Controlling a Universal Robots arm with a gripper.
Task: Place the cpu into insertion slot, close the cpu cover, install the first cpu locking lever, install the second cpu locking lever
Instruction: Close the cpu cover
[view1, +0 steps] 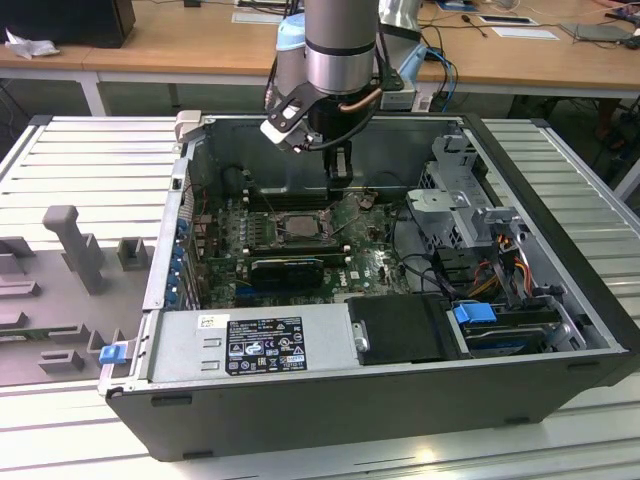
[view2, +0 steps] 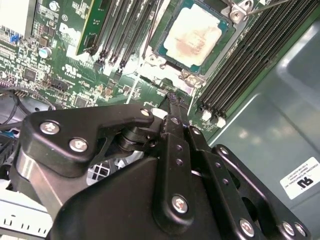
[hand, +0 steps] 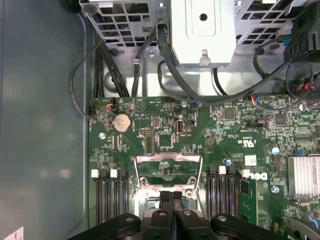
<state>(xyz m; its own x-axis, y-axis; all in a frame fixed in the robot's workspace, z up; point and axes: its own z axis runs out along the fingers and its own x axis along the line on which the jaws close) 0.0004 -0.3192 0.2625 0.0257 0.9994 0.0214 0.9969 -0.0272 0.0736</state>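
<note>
The cpu (view2: 195, 34), silver-grey with a tan smear on top, lies flat in the insertion slot (view2: 165, 52) on the green motherboard. In the exterior view the insertion slot (view1: 297, 226) sits mid-board inside the open case. The cpu cover (hand: 168, 161), a thin metal frame with a square window, stands raised off the slot. My gripper (hand: 171, 196) hangs just beside the slot with its black fingers (view2: 176, 107) pressed together and nothing visible between them. A thin lever rod (view2: 267, 5) runs past the slot's corner. In the exterior view my gripper (view1: 340, 172) reaches down into the case toward the view's right of the slot.
Long black memory slots (view2: 245, 60) flank the socket on both sides. A metal drive cage (view1: 465, 195) with cables stands at the exterior view's right, and the power supply (view1: 250, 345) lies along the near wall. A finned heatsink (hand: 302, 175) sits on the board.
</note>
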